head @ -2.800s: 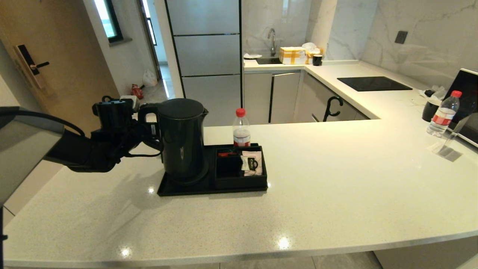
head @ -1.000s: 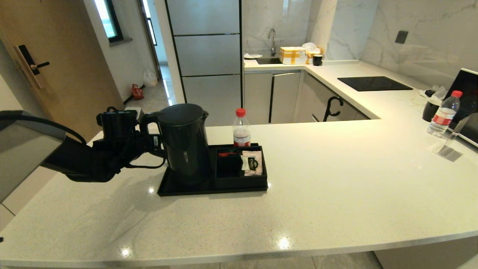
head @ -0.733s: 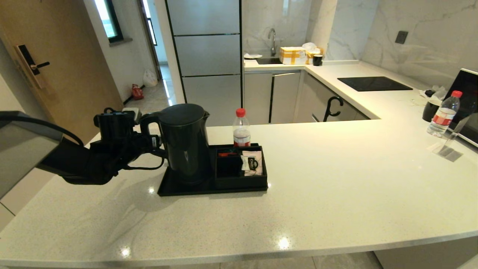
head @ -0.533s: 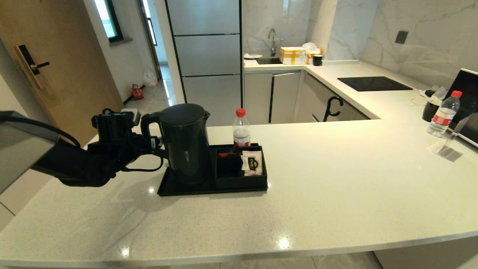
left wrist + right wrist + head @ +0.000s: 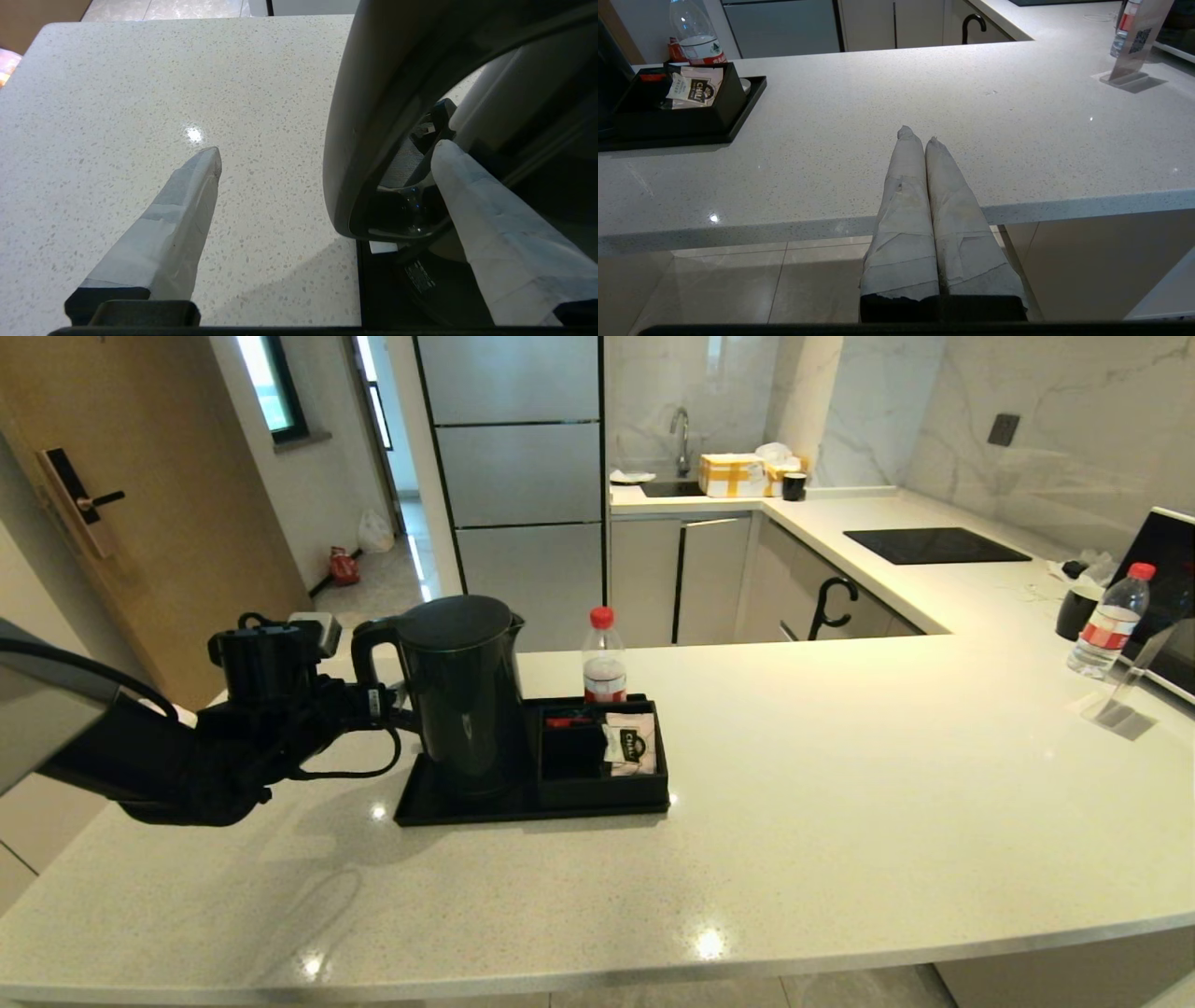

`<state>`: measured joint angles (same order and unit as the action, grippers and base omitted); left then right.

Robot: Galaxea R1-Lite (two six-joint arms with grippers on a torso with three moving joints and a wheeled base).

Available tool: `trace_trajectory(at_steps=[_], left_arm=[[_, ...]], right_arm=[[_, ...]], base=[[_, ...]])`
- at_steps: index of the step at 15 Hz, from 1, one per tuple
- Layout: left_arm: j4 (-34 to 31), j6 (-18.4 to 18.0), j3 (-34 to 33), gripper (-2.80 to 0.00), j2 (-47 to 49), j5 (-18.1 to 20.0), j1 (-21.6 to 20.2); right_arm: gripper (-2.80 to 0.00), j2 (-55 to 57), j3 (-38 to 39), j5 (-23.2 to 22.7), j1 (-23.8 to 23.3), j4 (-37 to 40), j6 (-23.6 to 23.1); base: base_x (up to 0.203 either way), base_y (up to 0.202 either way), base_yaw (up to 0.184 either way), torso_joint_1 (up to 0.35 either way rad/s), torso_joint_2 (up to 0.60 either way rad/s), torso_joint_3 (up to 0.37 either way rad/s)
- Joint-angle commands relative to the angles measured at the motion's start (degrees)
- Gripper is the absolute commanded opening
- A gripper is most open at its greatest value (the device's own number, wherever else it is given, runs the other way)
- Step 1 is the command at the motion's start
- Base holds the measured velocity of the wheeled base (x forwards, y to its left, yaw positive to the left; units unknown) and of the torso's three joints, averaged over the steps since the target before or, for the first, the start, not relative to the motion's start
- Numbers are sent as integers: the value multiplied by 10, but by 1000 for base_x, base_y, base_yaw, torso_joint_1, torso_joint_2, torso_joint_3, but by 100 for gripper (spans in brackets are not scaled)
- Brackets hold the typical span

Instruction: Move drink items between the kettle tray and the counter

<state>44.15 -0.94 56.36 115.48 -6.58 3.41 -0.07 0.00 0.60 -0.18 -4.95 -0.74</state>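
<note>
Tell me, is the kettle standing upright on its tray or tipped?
Upright: the kettle stands straight on the tray, lid level, with the left gripper open around its handle.

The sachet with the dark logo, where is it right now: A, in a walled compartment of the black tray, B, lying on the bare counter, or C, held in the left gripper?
A: the sachet leans inside a walled compartment of the black tray, beside the kettle.
</note>
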Motion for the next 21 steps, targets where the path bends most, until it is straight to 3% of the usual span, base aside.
trace_trajectory(at_steps=[1,5,10,14,17,19,20,21], left_arm=[[2,0,-13,0,-23,0,0],[2,1,-71,0,-99,13,-1],[2,2,-103,0,-128,17,-1],[-13,10,-191,0,-311,17,-1],[-101,32,-226,0,-480,18,-1],[-231,52,-224,0,-603,19,-1],[-299,60,-220,-280,-659,20,-2],[-363,67,-213,-280,-709,21,-3]], right_arm=[[-280,1,18,0,0,-1,0],[-280,1,18,0,0,-1,0],[-280,1,18,0,0,-1,0],[-280,1,18,0,0,-1,0],[-280,1,18,0,0,-1,0],[-280,1,18,0,0,-1,0],[-280,1,18,0,0,-1,0],[-280,1,18,0,0,-1,0]], base=[[0,0,0,0,0,0],[0,0,0,0,0,0],[0,0,0,0,0,0],[0,0,0,0,0,0],[0,0,0,0,0,0],[0,0,0,0,0,0],[0,0,0,0,0,0],[0,0,0,0,0,0]])
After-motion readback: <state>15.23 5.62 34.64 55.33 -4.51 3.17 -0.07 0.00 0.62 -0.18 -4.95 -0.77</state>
